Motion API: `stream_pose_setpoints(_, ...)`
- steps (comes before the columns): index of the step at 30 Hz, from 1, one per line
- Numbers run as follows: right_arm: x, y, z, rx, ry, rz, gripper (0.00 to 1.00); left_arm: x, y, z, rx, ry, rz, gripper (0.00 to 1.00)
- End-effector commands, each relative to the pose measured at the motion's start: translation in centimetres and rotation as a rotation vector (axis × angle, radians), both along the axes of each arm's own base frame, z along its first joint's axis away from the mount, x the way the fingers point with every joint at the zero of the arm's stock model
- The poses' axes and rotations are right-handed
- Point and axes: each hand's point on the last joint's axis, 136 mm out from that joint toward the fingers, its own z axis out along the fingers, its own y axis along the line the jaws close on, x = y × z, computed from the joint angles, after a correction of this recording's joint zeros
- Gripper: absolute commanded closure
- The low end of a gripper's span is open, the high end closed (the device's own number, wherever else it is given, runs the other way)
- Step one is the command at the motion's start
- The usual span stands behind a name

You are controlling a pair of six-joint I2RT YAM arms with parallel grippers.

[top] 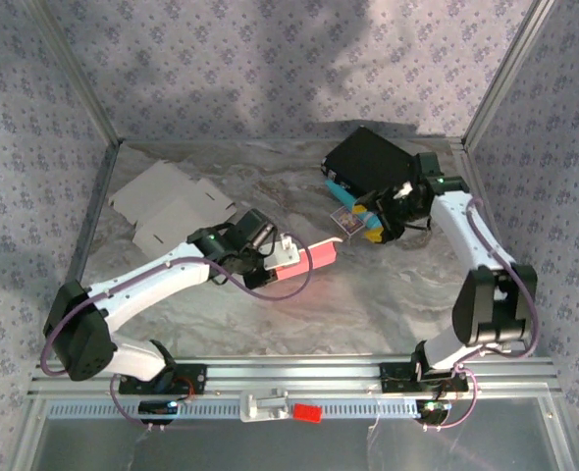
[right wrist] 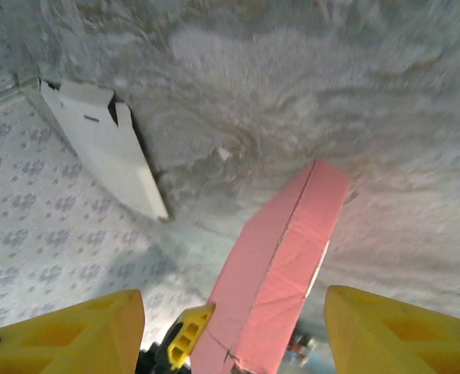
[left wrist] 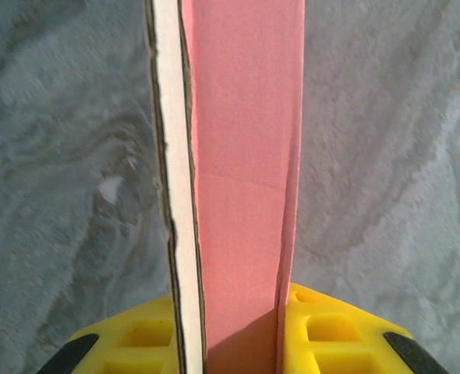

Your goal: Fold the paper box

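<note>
pink paper box (left wrist: pixel 245 140) sits clamped in the left gripper (left wrist: pixel 238 331), right gripper (right wrist: pixel 238 331) spread apart.

The top view looks down from high at the near edge over the whole table (top: pixel 388 294). The left wrist camera hugs the box (left wrist: pixel 245 156); the right wrist camera sees it from farther off.

The right fingers (right wrist: pixel 82 331), yellow, are showing at the bottom corners, spread wide apart. Between them a pink box (right wrist: pixel 281 265) is slanting from bottom centre up toward the right, over a grey marbled desk (right wrist: pixel 331 93). A left finger (right wrist: pixel 185 335), also yellow, is touching the box's lower left end. A white card (right wrist: pixel 105 148) is lying at upper left, beside a patterned wall (right wrist: pixel 27 257).
</note>
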Motion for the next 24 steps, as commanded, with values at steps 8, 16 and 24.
stream_pose_setpoints(8, -5.4, 1.4, -0.6, -0.285, -0.204, -0.043, 0.44, -0.5, 0.9, -2.1, 0.151, 0.190, 0.138, 0.83)
stream_pose_setpoints(16, -5.7, 7.3, -2.4, -0.258, -0.213, 0.011, 0.46, 0.4, 0.3, -2.5, 0.144, 0.210, 0.157, 0.79)
stream_pose_setpoints(24, -5.3, 8.2, -5.4, -0.309, -0.132, 0.048, 0.49, 0.8, 0.0, -2.1, 0.131, 0.197, 0.159, 0.77)
